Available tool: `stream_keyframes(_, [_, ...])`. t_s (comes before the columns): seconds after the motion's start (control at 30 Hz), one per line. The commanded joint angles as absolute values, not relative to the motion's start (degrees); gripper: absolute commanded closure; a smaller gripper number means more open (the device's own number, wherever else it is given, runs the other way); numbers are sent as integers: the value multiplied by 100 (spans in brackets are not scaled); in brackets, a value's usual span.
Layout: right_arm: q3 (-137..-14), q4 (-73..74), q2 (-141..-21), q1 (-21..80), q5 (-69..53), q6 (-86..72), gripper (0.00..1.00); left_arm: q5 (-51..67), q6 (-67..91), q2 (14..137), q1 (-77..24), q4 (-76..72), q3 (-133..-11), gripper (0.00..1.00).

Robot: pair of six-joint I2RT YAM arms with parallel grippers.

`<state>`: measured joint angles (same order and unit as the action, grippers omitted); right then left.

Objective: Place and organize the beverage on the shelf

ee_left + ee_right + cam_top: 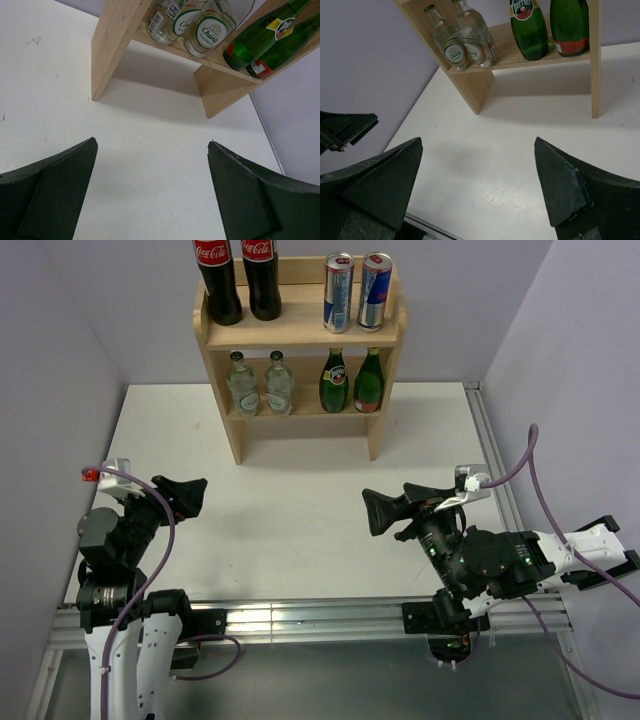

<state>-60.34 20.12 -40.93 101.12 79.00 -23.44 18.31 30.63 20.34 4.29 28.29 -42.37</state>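
The wooden shelf (300, 338) stands at the back of the white table. Its top tier carries two slim silver-blue-red cans (338, 292) (375, 290). On the lower tier stand two clear bottles with green caps (243, 385) (454, 47) and two green glass bottles (334, 382) (530, 27). My left gripper (190, 497) (152, 142) is open over bare table at the near left, holding nothing. My right gripper (372, 512) (478, 141) is open at the near right, also with nothing between its fingers. Both point toward the shelf and are well short of it.
Two taller dark cola bottles (218, 280) (262, 278) fill the left of the top tier. An aluminium rail (300, 618) runs along the near table edge and another (490, 450) along the right side. Purple walls close in on both sides.
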Motion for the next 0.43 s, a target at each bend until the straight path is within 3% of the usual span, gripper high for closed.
stream_keyframes(0.0, [-5950,1723,-4043,10160,7937,-2180,0,1881,2962,1916,457,2646,-4228,1])
stream_keyframes(0.4, [-5844,835,-4008,10151,7506,-1143,0,1863,2971,1934,466,2654,-4219,1])
